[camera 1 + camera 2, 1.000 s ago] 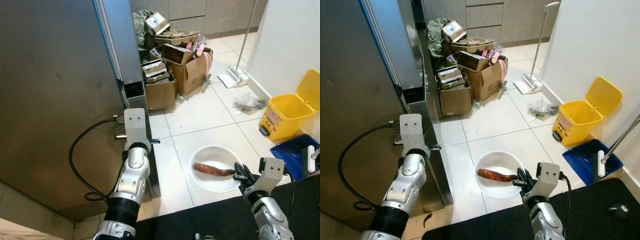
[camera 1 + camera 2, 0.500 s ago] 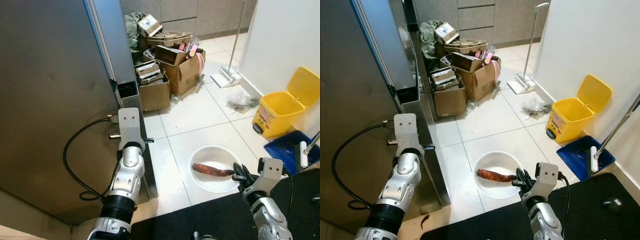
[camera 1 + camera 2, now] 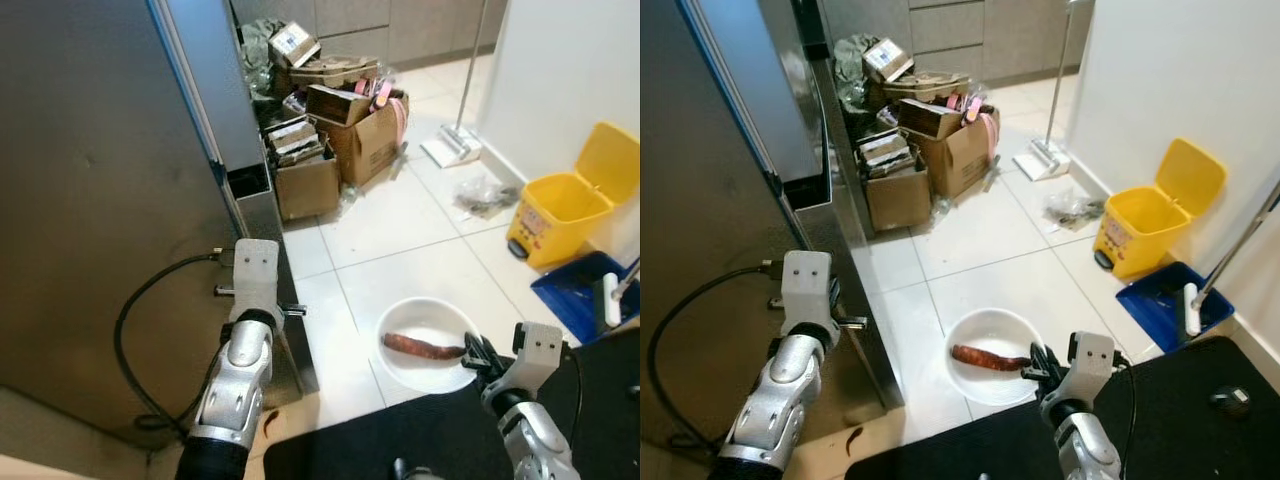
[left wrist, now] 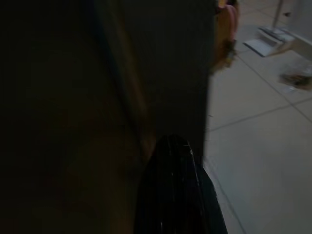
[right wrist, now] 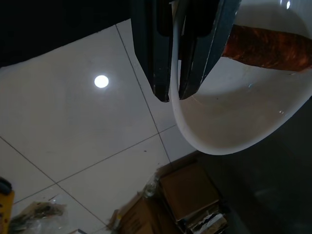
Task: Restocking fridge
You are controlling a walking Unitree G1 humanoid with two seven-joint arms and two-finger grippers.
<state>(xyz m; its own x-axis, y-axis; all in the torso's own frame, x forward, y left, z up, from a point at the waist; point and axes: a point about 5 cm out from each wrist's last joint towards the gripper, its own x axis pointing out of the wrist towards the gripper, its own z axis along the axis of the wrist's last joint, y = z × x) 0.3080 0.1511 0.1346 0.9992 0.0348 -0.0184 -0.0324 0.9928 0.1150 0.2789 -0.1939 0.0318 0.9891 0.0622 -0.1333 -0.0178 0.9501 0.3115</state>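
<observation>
A white bowl [image 3: 425, 315] hangs low over the tiled floor with a reddish-brown sweet potato [image 3: 422, 346] lying in it. My right gripper [image 3: 472, 352] is shut on the bowl's near right rim. In the right wrist view the two black fingers [image 5: 151, 48] pinch the thin white rim, with the sweet potato [image 5: 268, 44] just beyond. A tall grey fridge door [image 3: 90, 200] stands at the left. My left arm [image 3: 245, 350] reaches up to the door's lower edge. The left wrist view is dark, with one black finger [image 4: 175, 195] against the door.
Open cardboard boxes [image 3: 350, 140] full of packaging are piled against the back cabinets. A yellow bin [image 3: 570, 205] with its lid up and a blue dustpan [image 3: 590, 300] stand at the right wall, with a mop [image 3: 455, 150] behind. A black mat [image 3: 400, 440] lies at my feet.
The whole picture has shifted, so the camera has moved. The bowl stays in my right gripper and my left arm stays at the door's edge.
</observation>
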